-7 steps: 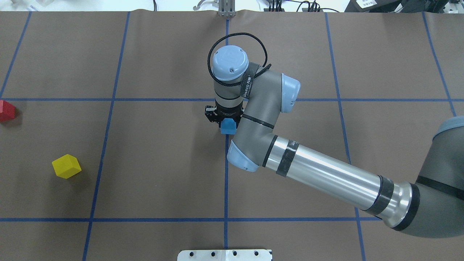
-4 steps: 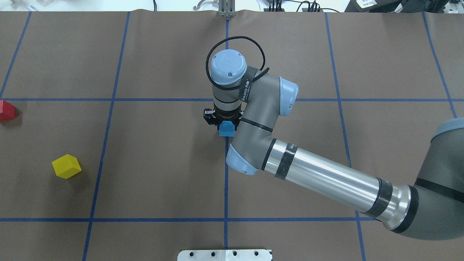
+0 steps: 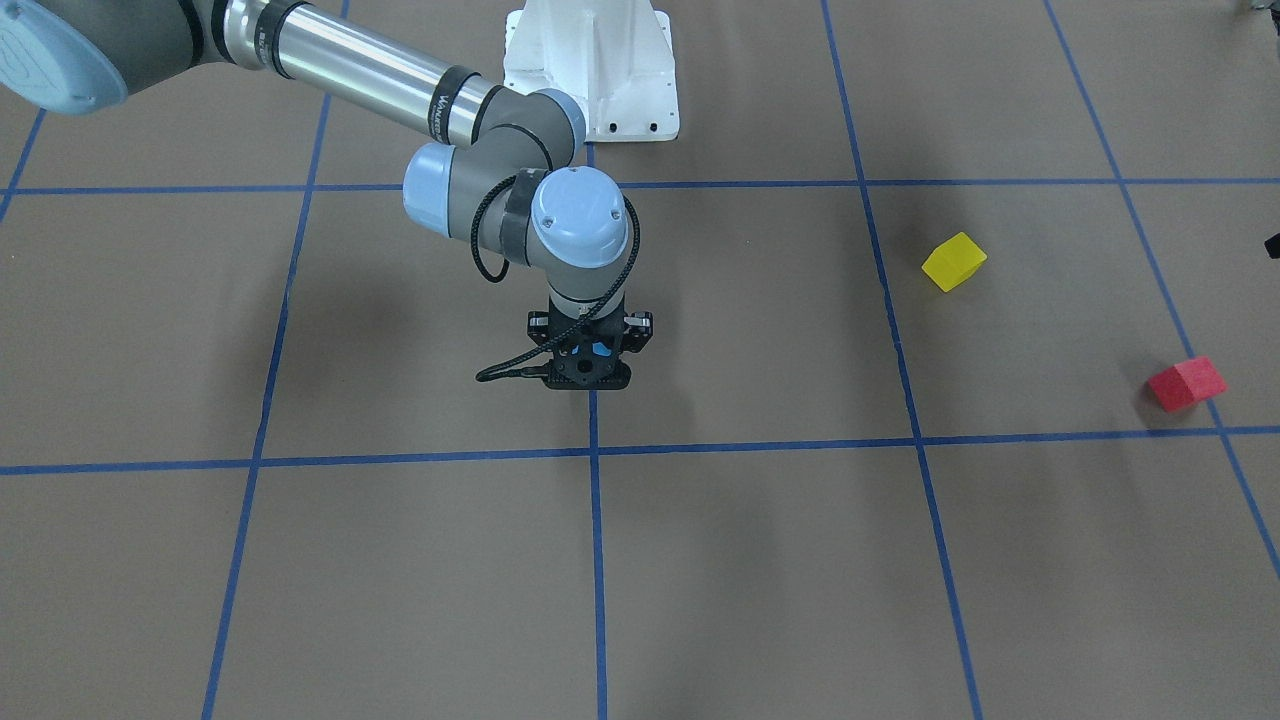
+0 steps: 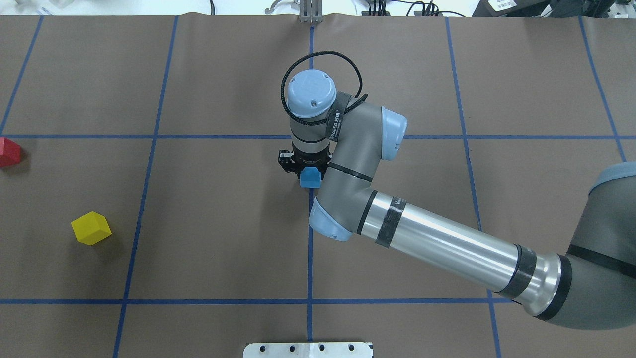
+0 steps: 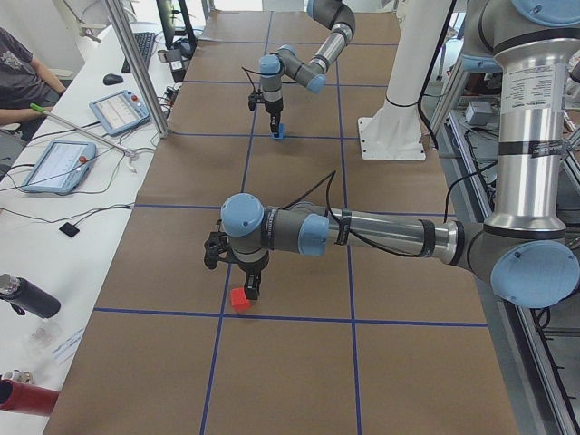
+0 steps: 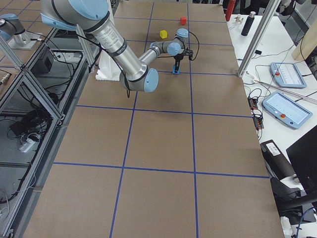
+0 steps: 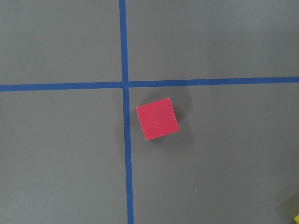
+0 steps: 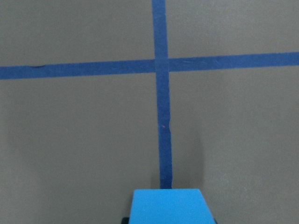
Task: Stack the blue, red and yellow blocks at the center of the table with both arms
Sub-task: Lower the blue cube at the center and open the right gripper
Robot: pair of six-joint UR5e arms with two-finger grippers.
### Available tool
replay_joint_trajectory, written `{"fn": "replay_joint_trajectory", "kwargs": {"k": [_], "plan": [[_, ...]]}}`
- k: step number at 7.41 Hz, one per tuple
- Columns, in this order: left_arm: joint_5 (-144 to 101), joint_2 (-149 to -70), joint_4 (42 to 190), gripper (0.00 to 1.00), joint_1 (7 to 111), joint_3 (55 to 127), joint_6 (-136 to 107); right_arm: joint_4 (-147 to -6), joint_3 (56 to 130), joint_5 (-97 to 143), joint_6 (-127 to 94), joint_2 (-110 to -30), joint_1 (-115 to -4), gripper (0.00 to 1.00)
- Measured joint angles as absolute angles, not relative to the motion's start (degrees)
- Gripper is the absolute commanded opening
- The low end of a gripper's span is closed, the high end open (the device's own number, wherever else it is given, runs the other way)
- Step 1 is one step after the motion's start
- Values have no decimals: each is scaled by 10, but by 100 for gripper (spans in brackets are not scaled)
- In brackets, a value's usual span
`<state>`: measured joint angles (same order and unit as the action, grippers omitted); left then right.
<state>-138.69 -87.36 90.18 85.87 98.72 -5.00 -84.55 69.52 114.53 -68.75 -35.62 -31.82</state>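
Note:
My right gripper (image 4: 304,169) is shut on the blue block (image 4: 310,177) and holds it low over the table's centre, on the middle tape line. The block also shows in the front view (image 3: 600,350) and at the bottom of the right wrist view (image 8: 168,206). The red block (image 4: 9,151) lies at the far left edge, and the left wrist view looks straight down on it (image 7: 157,118). My left gripper (image 5: 247,288) hangs high above the red block (image 5: 239,299); I cannot tell if it is open. The yellow block (image 4: 91,227) lies on the left side.
Blue tape lines (image 4: 310,248) divide the brown table cover into squares. The white robot base (image 3: 592,70) stands at the near edge. A side desk with tablets (image 5: 59,165) and a seated person (image 5: 18,72) is beyond the table's far edge.
My right gripper has hardly moved with the blue block in it. The red and yellow blocks have not moved.

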Motion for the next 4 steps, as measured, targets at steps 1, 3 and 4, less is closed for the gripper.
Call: {"fn": "replay_joint_trajectory", "kwargs": {"k": [1, 3, 4], "plan": [[-1387, -874, 902, 100, 859, 988, -50, -846, 694, 1145, -688, -356, -318, 25], [-1387, -874, 902, 100, 859, 988, -51, -846, 694, 1145, -688, -356, -318, 36], [-1387, -874, 902, 100, 859, 989, -51, -846, 693, 1145, -687, -356, -318, 36]]}}
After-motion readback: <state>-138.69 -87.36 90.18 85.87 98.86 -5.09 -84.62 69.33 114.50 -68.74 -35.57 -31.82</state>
